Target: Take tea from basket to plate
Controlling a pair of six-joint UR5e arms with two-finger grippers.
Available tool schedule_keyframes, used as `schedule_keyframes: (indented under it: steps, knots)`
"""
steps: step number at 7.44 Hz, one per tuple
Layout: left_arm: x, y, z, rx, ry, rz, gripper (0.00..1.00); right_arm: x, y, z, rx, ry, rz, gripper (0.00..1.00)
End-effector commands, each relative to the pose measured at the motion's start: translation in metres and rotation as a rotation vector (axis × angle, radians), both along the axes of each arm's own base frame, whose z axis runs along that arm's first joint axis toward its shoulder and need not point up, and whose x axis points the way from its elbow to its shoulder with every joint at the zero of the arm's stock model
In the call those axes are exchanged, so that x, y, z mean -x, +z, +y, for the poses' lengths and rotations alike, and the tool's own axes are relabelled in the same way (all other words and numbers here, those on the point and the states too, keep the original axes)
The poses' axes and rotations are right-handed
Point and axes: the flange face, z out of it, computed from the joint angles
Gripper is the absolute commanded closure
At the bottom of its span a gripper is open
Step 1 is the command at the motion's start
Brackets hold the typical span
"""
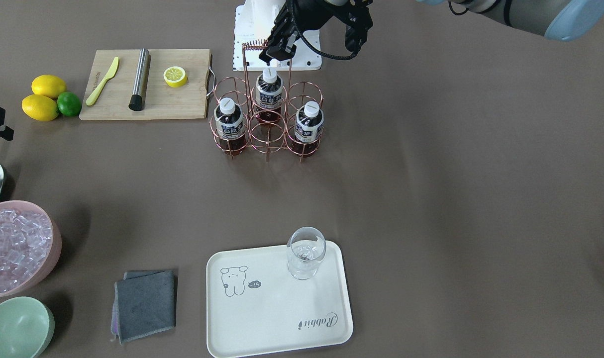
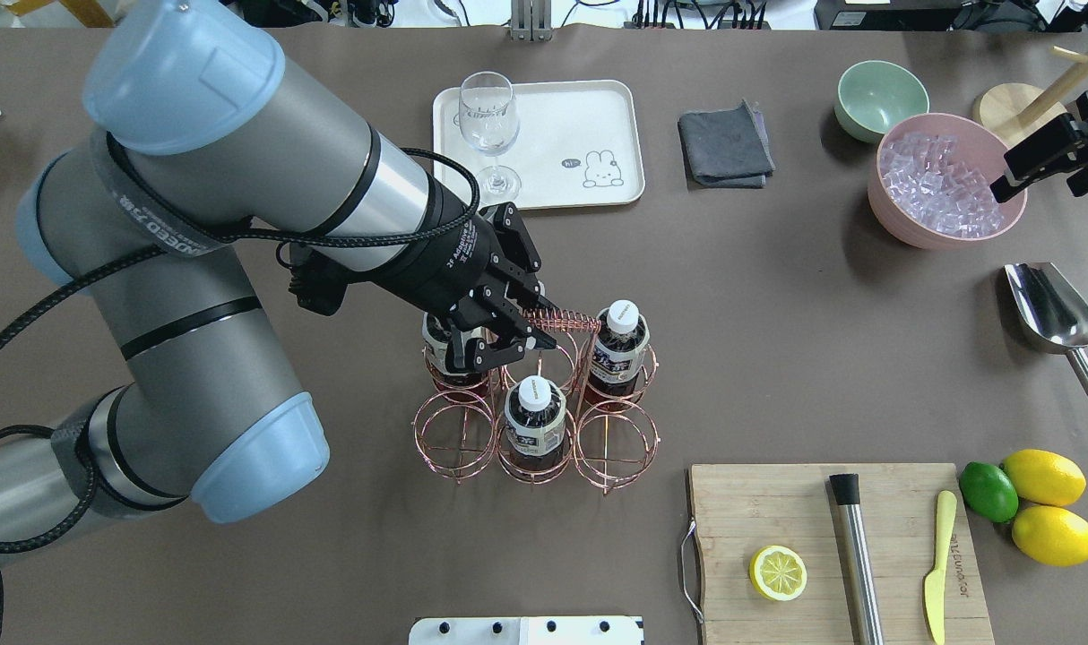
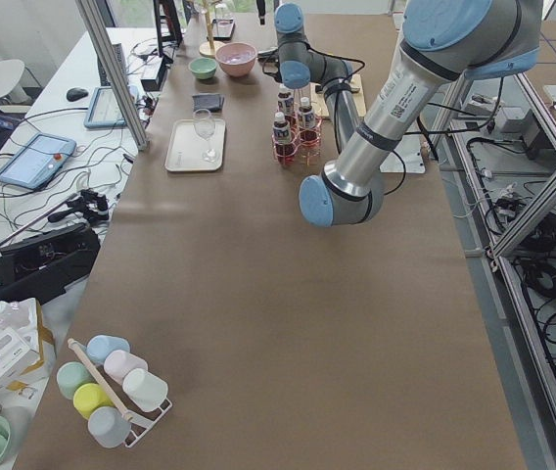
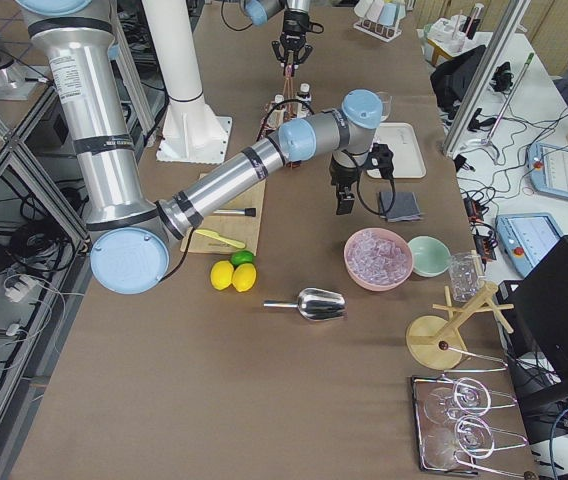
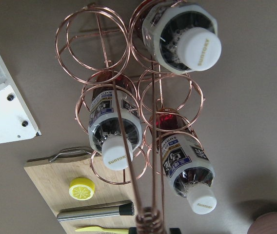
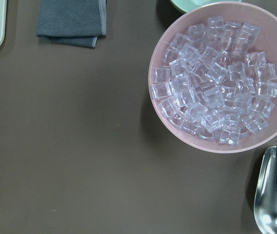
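The copper wire basket [image 1: 267, 132] stands mid-table and holds three tea bottles [image 1: 229, 119], [image 1: 269, 89], [image 1: 309, 122]. In the overhead view two bottles [image 2: 622, 345], [image 2: 535, 417] show clearly, and the third is mostly hidden under my left gripper [image 2: 495, 348]. That gripper is closed on the basket's coiled handle [image 2: 557, 318], holding it. The left wrist view looks down on the three bottles [image 5: 187, 44] and the rings. The cream plate [image 1: 262, 318] lies apart, with a stemmed glass [image 1: 306, 253] on it. My right gripper [image 2: 1041, 170] hangs open beside the pink bowl.
A pink bowl of ice [image 2: 947, 184], a green bowl [image 2: 880, 98] and a grey cloth [image 2: 725, 145] lie beyond the plate [image 2: 589, 116]. A metal scoop [image 2: 1050, 309], lemons and a lime [image 2: 988, 491], and a cutting board [image 2: 831, 555] with a lemon half, muddler and knife sit at right.
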Motion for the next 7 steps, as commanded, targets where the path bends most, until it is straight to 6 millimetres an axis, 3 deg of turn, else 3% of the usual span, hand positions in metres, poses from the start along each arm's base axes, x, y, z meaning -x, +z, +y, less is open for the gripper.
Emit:
schedule_keyframes:
  steps: [1,5,7]
  knots:
    - [-0.001,0.001,-0.001,-0.005,0.0,0.006,1.0,0.002,0.005,0.001,-0.005,-0.005,-0.006,0.0]
    - [-0.001,0.001,-0.001,-0.005,0.0,0.006,1.0,0.008,0.006,-0.001,-0.052,-0.012,-0.007,0.0]
    - [-0.001,0.003,0.0,-0.007,0.0,0.011,1.0,0.042,-0.001,-0.001,-0.06,-0.016,0.025,0.0]
